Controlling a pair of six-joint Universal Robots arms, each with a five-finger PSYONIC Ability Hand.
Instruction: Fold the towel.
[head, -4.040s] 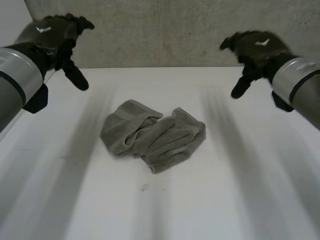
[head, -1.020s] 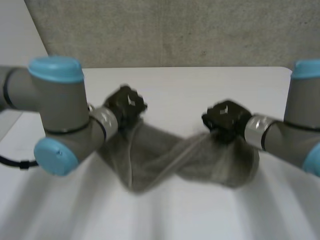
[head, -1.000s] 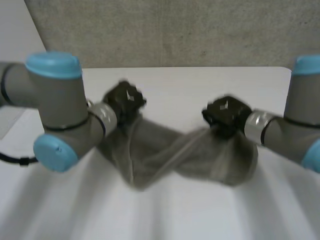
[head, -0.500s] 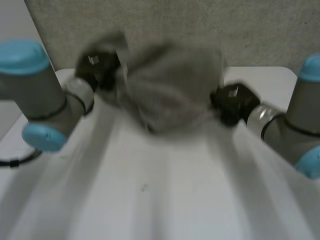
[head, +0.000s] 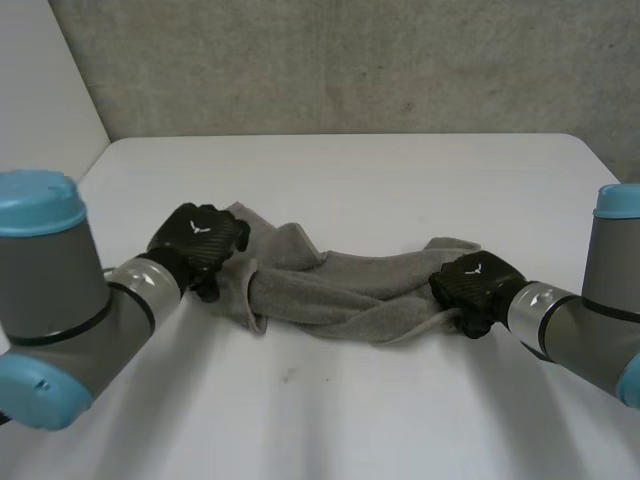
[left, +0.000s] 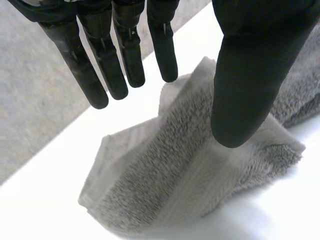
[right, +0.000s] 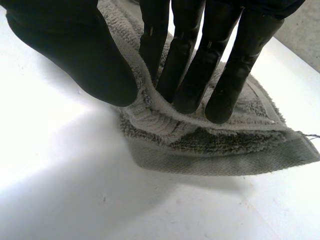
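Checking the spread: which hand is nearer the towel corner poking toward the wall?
Left. The left hand lies just beside that corner; the right hand is at the towel's opposite end.

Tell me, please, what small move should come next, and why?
Probably close the left hand on the end of the towel beneath it: its fingers are straight, while the right hand pinches the other end and the towel lies twisted.

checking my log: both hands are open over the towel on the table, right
Not both. The right hand pinches a fold of the towel between thumb and fingers, as the right wrist view shows. The left hand is open over it.
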